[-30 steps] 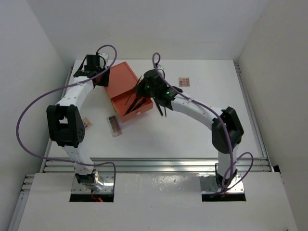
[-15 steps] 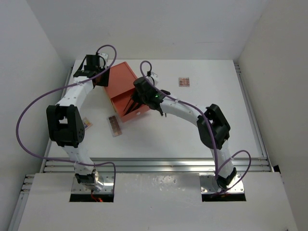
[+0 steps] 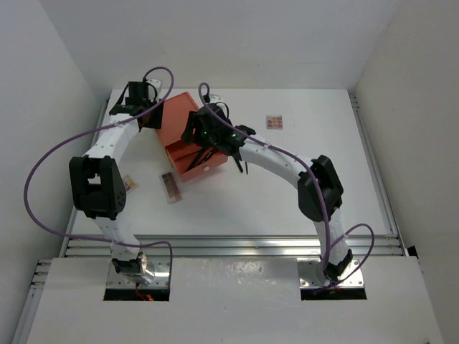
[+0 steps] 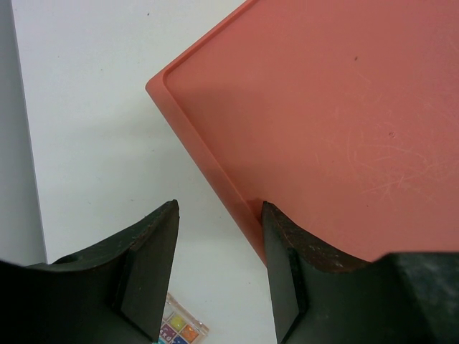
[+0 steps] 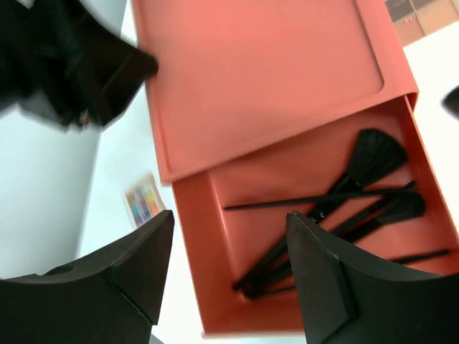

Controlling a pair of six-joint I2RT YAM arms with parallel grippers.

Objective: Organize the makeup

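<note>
Top external view: an orange plastic drawer box (image 3: 179, 115) is pictured left of centre on a white surface (image 3: 287, 201), toward the far side, its drawer (image 3: 208, 170) pulled out toward the near side. The left gripper (image 3: 153, 115) is set at the box's far left corner. The right gripper (image 3: 193, 140) is held over the open drawer, in which slim black brushes and sticks (image 3: 195, 159) are laid. A flat pink-brown palette (image 3: 170, 188) is seen on the surface just in front of the drawer, a small multicoloured palette (image 3: 129, 183) lies to its left, and a second pink-brown palette (image 3: 274, 122) lies well apart at the far right.

Left wrist view: the left gripper (image 4: 219, 208) is shown with its jaws about half apart and nothing clamped. One finger is placed at the box's rim, the other over bare surface; whether the rim is touched cannot be told. A corner of the multicoloured palette is glimpsed below.

Right wrist view: the right gripper (image 5: 229, 215) is shown with its jaws spread wide and empty above the drawer. Inside, a fan-headed black brush (image 5: 373, 154) is laid among the slim black brushes and sticks. The multicoloured palette is seen on the surface to the left.
</note>
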